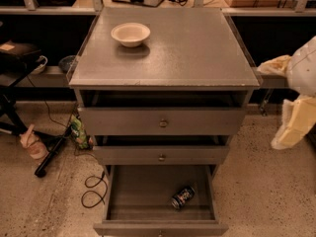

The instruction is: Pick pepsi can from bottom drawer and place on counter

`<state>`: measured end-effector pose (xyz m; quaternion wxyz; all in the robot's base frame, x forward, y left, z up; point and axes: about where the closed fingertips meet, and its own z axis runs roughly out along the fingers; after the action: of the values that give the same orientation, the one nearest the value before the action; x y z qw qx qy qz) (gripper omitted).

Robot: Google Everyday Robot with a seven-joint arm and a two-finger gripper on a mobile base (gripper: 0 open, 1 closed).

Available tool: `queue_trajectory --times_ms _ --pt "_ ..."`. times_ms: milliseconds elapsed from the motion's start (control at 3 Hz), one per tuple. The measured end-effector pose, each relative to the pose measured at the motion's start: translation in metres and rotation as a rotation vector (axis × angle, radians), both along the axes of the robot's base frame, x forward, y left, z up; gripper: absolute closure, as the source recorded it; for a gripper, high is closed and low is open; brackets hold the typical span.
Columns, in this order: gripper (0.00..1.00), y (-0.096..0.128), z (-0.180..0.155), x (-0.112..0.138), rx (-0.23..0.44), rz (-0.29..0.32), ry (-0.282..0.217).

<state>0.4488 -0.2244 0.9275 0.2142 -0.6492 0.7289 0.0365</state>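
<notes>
pepsi can (182,197) on its side in open bottom drawer (143,191), my gripper (295,128) well apart at right edge, its grip I cannot tell

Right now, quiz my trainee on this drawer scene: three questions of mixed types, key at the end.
1. True or false: the pepsi can stands upright in the bottom drawer.
2. Multiple choice: what sits on the counter? A) a white bowl B) a mug C) a sponge
3. Fill in: the gripper hangs at the ___ edge of the view, beside the cabinet and clear of the drawer.

Key: 1 false, it lies on its side; 2 A; 3 right.
</notes>
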Motion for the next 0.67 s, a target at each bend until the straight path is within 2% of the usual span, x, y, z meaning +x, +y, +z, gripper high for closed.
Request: queue_trajectory --times_ms 667 --pt "0.00 -0.001 -0.061 0.012 0.094 0.057 0.027"
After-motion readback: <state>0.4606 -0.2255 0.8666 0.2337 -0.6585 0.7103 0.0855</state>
